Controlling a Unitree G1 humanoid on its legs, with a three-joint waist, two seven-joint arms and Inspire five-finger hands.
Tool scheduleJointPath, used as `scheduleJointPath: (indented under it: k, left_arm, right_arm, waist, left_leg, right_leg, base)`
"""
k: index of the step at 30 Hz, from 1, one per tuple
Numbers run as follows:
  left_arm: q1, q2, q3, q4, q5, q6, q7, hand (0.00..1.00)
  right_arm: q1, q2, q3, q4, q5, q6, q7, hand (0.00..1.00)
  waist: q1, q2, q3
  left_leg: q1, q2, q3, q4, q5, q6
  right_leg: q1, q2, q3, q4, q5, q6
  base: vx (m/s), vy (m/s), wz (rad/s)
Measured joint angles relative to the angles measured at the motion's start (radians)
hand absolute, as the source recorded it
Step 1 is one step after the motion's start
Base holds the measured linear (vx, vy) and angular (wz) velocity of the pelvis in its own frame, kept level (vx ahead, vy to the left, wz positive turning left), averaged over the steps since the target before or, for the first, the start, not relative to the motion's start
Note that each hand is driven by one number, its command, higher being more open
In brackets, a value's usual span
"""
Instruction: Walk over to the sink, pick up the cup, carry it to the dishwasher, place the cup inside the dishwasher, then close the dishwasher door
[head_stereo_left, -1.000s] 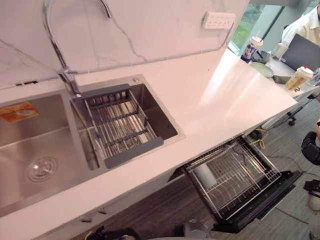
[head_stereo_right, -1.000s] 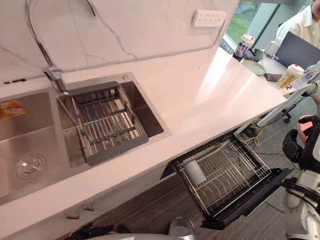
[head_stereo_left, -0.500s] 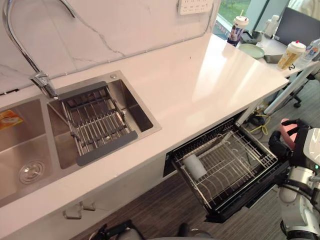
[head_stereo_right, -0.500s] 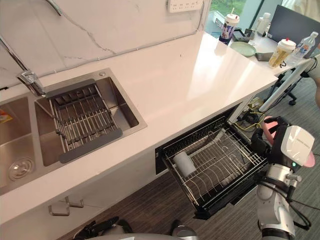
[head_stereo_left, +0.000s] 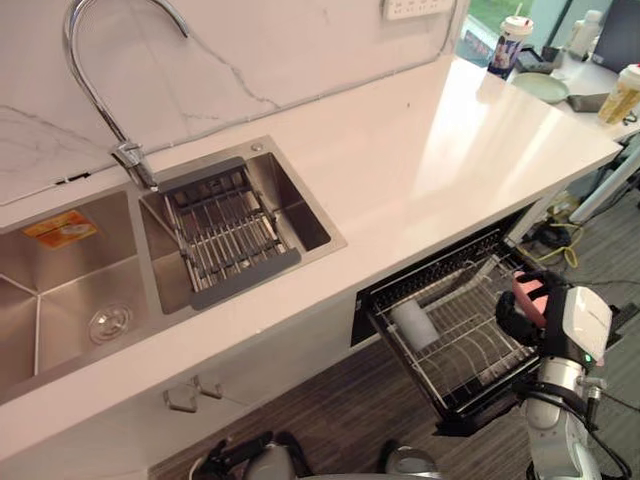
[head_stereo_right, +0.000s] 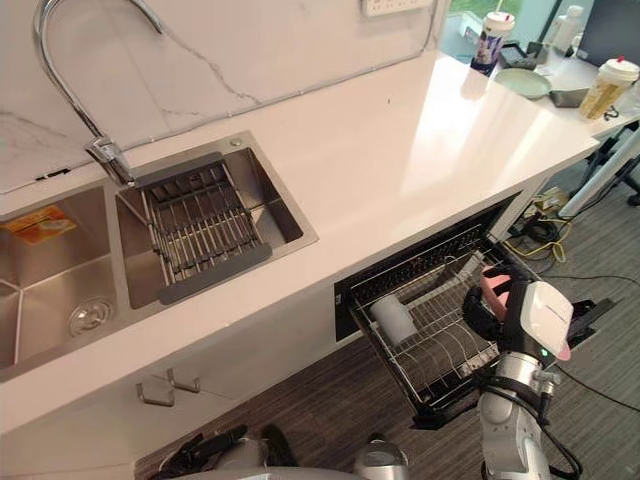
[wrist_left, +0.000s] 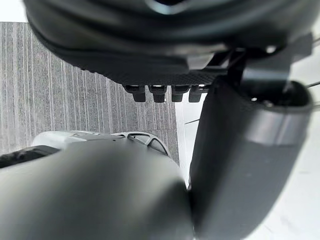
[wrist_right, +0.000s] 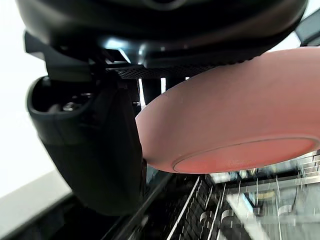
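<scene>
My right hand (head_stereo_left: 522, 318) is shut on a pink cup (head_stereo_left: 528, 288), holding it just above the right part of the pulled-out dishwasher rack (head_stereo_left: 455, 345). In the right wrist view the pink cup (wrist_right: 235, 120) lies across the hand with the thumb (wrist_right: 95, 150) against its side, and the wire rack (wrist_right: 235, 210) shows below. A white cup (head_stereo_right: 392, 318) lies on its side at the rack's left end. The dishwasher door (head_stereo_left: 480, 412) hangs open under the rack. My left hand (wrist_left: 165, 90) hangs low by the floor, fingers relaxed and holding nothing.
A double steel sink (head_stereo_left: 60, 290) with a grey drainer basket (head_stereo_left: 230, 235) and a tall curved tap (head_stereo_left: 110, 70) is on the left of the white counter (head_stereo_left: 420, 150). Drink cups (head_stereo_left: 515, 40) and a plate (head_stereo_left: 540, 87) stand at the counter's far right end.
The camera has shifted. My right hand with the pink cup has come in from the right and now sits over the dishwasher rack.
</scene>
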Motion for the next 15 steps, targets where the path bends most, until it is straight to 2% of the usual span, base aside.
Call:
scheduleJointPath:
  k: [8,10,13,15]
  left_arm:
    - [-0.021,-0.008,-0.028,0.0,-0.006,-0.012,-0.023,1.0]
    - [-0.023,-0.008,-0.028,0.001,-0.066,-0.011,-0.045,1.0]
    - [-0.022,-0.008,-0.035,0.001,-0.155,-0.004,-0.094,1.0]
    - [-0.022,-0.008,-0.036,-0.001,-0.158,-0.015,-0.115,1.0]
  right_arm:
    - [-0.102,-0.038,0.025,0.154,0.182,0.028,0.049,0.0]
    - [-0.133,-0.044,0.025,0.17,0.258,0.051,0.076,0.0]
    - [-0.165,-0.044,0.028,0.17,0.277,0.078,0.097,0.0]
    - [-0.196,-0.042,0.029,0.164,0.276,0.099,0.099,0.0]
  waist:
    - [0.014,0.057,0.038]
    - [0.021,0.068,0.058]
    - [0.028,0.07,0.077]
    - [0.032,0.069,0.091]
  left_leg:
    - [-0.022,-0.017,-0.046,0.002,0.018,0.009]
    - [-0.024,-0.02,-0.059,0.001,0.027,0.006]
    - [-0.045,-0.033,-0.093,-0.027,0.056,0.003]
    - [-0.054,-0.043,-0.095,-0.05,0.078,0.005]
  right_leg:
    - [-0.019,-0.018,-0.032,0.065,-0.036,0.003]
    - [-0.028,-0.025,-0.036,0.095,-0.053,0.0]
    - [-0.074,-0.046,-0.039,0.154,-0.098,-0.008]
    - [-0.112,-0.062,-0.038,0.199,-0.119,-0.012]
  base:
    - [0.0,-0.006,0.16]
    - [-0.04,-0.013,0.07]
    - [-0.07,-0.021,0.1]
    - [-0.06,-0.025,0.09]
